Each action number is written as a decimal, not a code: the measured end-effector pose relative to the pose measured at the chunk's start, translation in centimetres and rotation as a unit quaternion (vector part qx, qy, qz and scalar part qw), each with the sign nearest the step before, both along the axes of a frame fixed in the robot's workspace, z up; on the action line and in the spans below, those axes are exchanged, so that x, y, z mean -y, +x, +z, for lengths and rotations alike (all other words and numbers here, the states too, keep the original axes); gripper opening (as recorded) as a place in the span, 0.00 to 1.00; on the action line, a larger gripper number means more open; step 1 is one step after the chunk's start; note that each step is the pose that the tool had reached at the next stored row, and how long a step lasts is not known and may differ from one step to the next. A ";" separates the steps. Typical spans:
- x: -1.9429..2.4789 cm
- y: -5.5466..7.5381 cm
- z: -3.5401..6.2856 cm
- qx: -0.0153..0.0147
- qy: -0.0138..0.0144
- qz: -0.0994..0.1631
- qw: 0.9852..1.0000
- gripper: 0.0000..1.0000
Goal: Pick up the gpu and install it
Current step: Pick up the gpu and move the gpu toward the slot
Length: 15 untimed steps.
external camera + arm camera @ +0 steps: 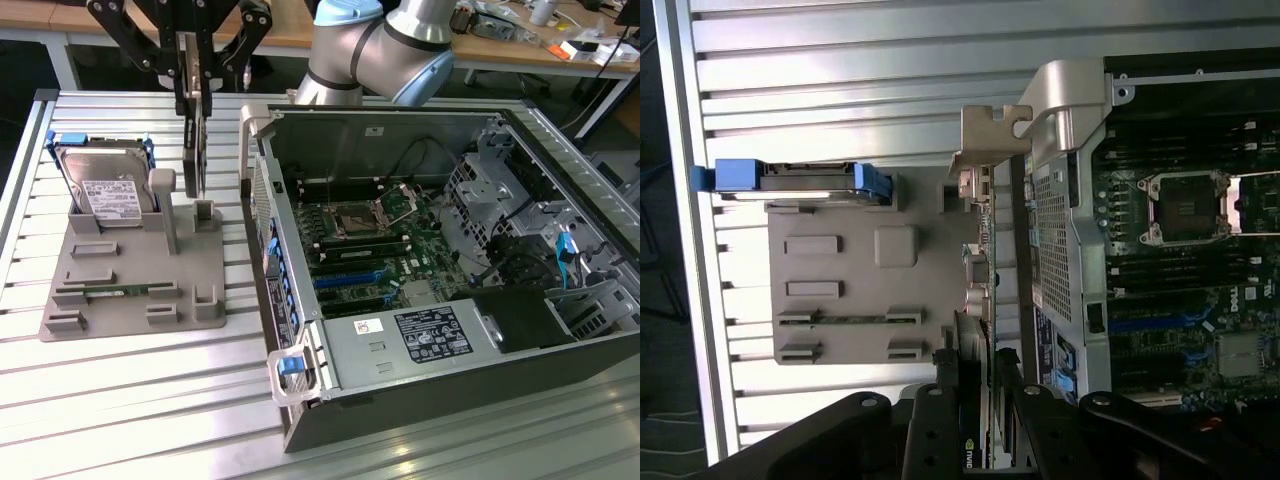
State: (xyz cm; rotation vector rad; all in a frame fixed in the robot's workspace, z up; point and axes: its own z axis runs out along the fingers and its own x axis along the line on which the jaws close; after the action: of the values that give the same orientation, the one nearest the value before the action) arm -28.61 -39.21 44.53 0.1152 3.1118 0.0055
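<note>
The gpu (pixel 195 135) is a thin dark card hanging on edge, just above a small slotted post (pixel 205 214) of the grey holder (pixel 130 265). My gripper (pixel 196 55) is shut on the card's upper part, in the exterior view's upper left. In the wrist view the gpu (pixel 985 300) is seen edge-on between my black fingers (pixel 937 425), with its silver bracket (pixel 990 140) at the far end and the gripper (pixel 982 425) clamped around it. The open computer case (pixel 300 360) lies beside it, towards the exterior view's right, with blue card slots (pixel 350 280) on the motherboard (pixel 385 235).
A silver hard drive (pixel 105 185) in a blue frame stands at the back of the holder, and a green memory stick (pixel 110 290) lies in its front slot. The case's grey side wall (pixel 258 190) rises close to the card. The ribbed metal table (pixel 150 400) runs to the front.
</note>
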 end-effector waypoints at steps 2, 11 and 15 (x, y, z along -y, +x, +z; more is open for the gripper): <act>0.00 0.0 0.23 0.000 0.000 0.000 1.000 0.25; 0.00 0.0 1.04 0.000 0.000 0.000 1.000 0.25; 0.00 0.0 1.36 0.000 0.000 0.000 1.000 0.25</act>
State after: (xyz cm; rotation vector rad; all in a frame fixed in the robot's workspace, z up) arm -28.61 -39.21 45.89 0.1152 3.1118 0.0055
